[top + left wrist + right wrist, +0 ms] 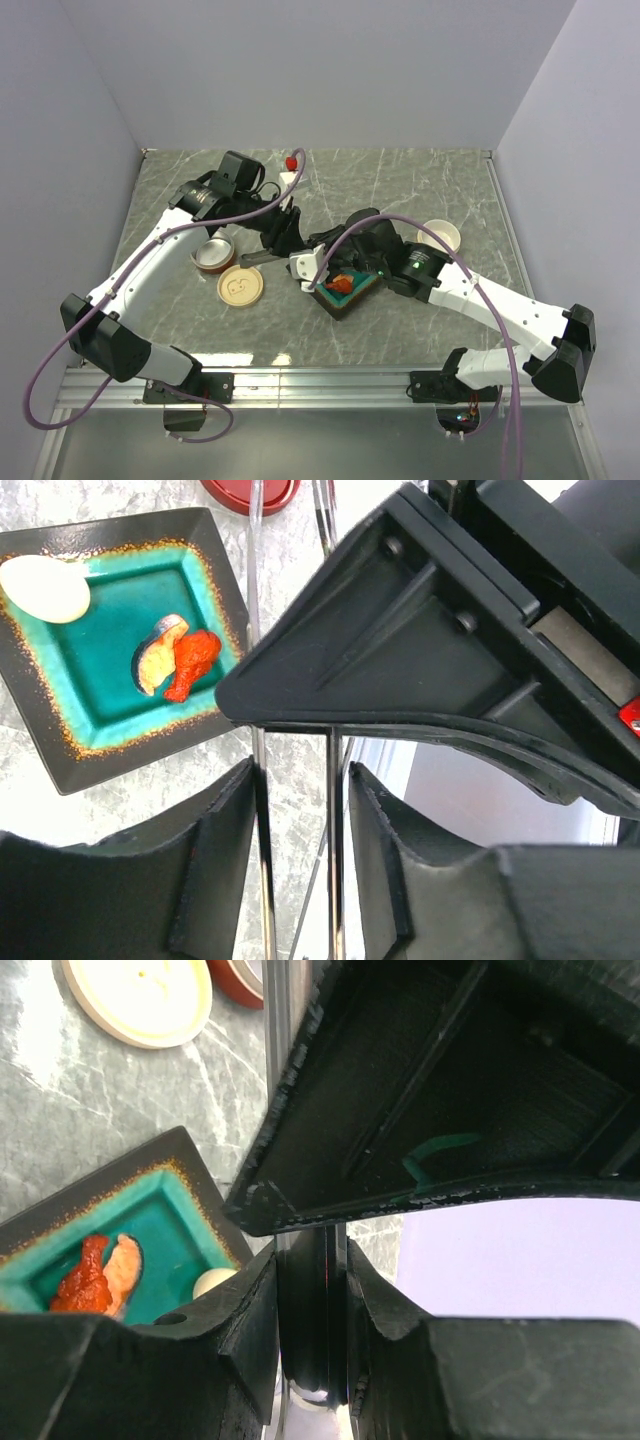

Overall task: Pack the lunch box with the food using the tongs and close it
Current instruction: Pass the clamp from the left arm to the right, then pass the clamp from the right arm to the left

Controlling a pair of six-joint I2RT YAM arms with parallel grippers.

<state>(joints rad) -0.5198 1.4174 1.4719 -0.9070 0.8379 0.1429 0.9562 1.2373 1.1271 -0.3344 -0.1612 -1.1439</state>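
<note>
The thin grey tongs hang over the table's middle, held by my right gripper. My left gripper is part open around them, and their two arms run between its fingers. My right gripper is shut on the tongs' narrow part. Its black finger fills the left wrist view. The food lies in a black-rimmed teal dish under the grippers. It is a cream-white egg piece and orange-red lumps. The round red-brown lunch box container sits open at the left, with a cream lid beside it.
A cream round bowl stands behind my right arm. A small red object is part of my left gripper's mount. Grey walls close in the table's left, back and right sides.
</note>
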